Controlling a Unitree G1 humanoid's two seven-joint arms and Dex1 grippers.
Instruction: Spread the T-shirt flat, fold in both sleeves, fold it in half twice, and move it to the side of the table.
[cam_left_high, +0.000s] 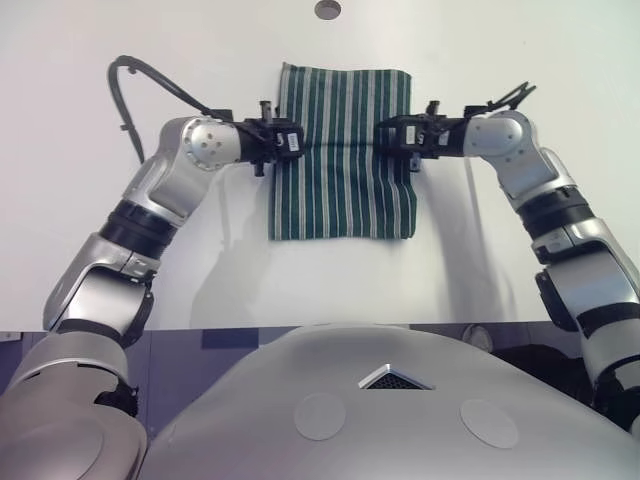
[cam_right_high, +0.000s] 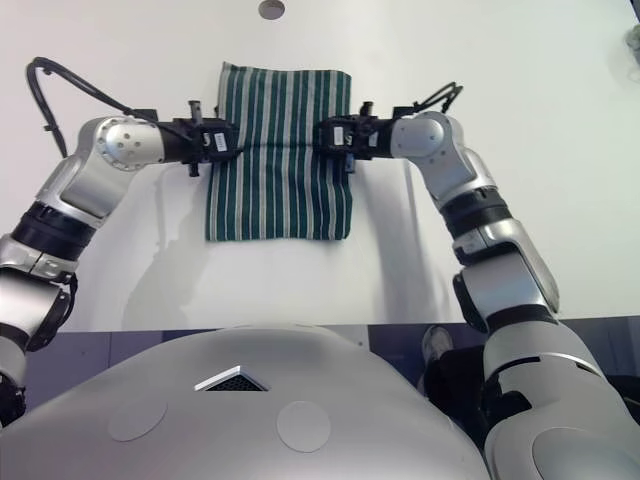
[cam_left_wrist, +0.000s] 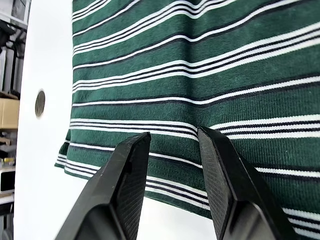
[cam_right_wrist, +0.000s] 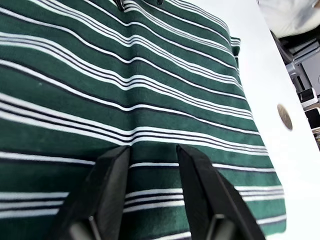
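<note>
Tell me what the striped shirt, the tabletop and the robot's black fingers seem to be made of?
T-shirt: soft knit cloth, probably cotton, matte; fine ribbing shows up close.
Table: smooth white board, maybe laminate; no grain, faint sheen.
Left hand fingers: black plastic or rubber, with cross-hatched grip pads.

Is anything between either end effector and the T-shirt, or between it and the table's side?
Nothing visible. The left end effector and the right end effector, both open, are over the side edges of the folded T-shirt. No object lies on the table toward either side; a round disc sits beyond the shirt's far edge.
</note>
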